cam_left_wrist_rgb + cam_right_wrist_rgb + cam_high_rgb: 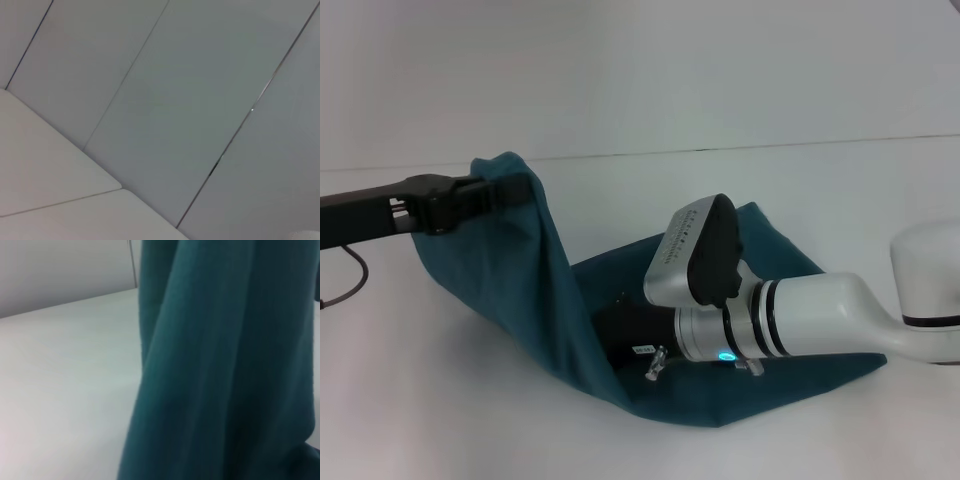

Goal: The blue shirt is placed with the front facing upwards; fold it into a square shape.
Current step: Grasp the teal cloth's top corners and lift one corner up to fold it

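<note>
**Blue shirt mid-fold, one edge lifted high by the left gripper**

Blue shirt (550,300) is lying partly on the white table (420,400) and partly hanging in the air. Its lower portion is resting on the tabletop toward the robot's right, while one edge is being pulled up and toward the left, forming a steep slanted sheet of teal fabric. No lettering or neckline is showing from the head view, so which part of the garment is being raised cannot be told.

The left gripper (505,192) is holding that raised edge, its dark fingers clamped on the cloth at the top of the lifted sheet, well above the table. The left wrist view is showing only the white table and the panelled wall (200,100), no fabric.

The right gripper (620,330) is reaching in low from the right, its tip tucked under or against the hanging fold near the table; the cloth is hiding its fingers, so whether they are apart or together cannot be told. The right wrist view is a little over half filled by the draped shirt right in front of it.

Judging from this, the fold is under way but far from finished: the fabric is bunched and draped, no flat layer is laid, and no square outline is forming yet.
</note>
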You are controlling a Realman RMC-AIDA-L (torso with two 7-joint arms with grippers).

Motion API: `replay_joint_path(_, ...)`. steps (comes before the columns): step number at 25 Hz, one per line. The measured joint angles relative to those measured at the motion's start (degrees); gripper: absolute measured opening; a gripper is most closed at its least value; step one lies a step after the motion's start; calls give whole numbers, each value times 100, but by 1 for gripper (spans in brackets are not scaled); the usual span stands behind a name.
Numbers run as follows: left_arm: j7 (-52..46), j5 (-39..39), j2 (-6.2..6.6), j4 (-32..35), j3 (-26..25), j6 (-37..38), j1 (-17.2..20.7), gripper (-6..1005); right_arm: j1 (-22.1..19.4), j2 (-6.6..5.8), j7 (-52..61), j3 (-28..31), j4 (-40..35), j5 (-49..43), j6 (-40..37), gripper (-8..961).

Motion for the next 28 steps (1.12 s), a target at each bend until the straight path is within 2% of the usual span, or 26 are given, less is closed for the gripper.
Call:
replay_joint_path(11, 56, -4, -32, 1, 24, -14, -31, 32, 138, 1, -245, 257, 240, -1, 168, -1)
replay_joint_path(25, 17, -19, -61, -50, 6, -330, -102, 32, 51, 0, -700, 274, 322, 0, 285, -1)
replay_joint_path(28, 32, -23, -62, -111, 8, -400, -113, 32, -47, -19, -882, 456, 323, 22, 293, -1)
